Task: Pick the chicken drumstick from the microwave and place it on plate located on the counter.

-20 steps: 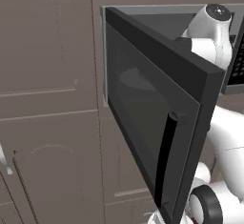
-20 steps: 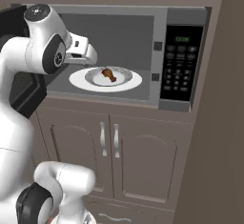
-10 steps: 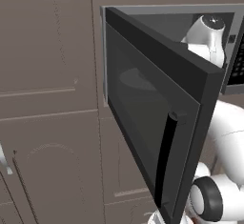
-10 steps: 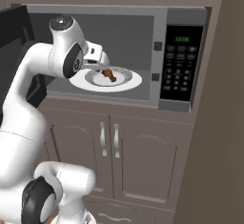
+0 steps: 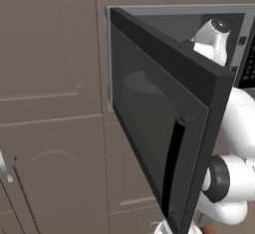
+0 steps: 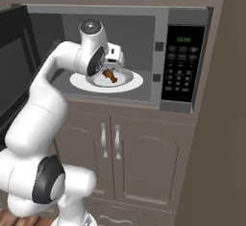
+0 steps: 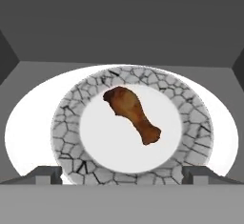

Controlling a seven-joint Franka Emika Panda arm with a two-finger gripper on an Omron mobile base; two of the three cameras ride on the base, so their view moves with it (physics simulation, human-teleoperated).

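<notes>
In the left base view, the microwave [image 5: 169, 78] door is seen swung wide toward the camera, its vertical black bar handle [image 5: 172, 171] on the near edge. Behind the door's top edge the arm's wrist has travelled deeper into the cavity than it was a second ago. Brown panelled cabinet fronts [image 5: 50, 103] fill the wall to the left.

In the right base view, the gripper [image 6: 111, 66] has been carried from the left edge of the opening to just above the chicken drumstick [image 6: 111, 77], which is still lying on a small dish [image 6: 126, 77] on the white turntable [image 6: 136, 81]. The approach is judged nearly finished; descent and closing remain. The black keypad panel [image 6: 181, 66] is set to the right of the cavity, and two cabinet doors with pale handles [image 6: 110, 141] are below it. No destination plate is visible.

In the hand view, the fingers [image 7: 47, 175] are spread wide, released and holding nothing, one tip low at each side. The drumstick is centred between them on the crackle-rimmed dish, thick end upper left, bone end lower right, ringed by the grey cavity walls [image 7: 119, 23].
</notes>
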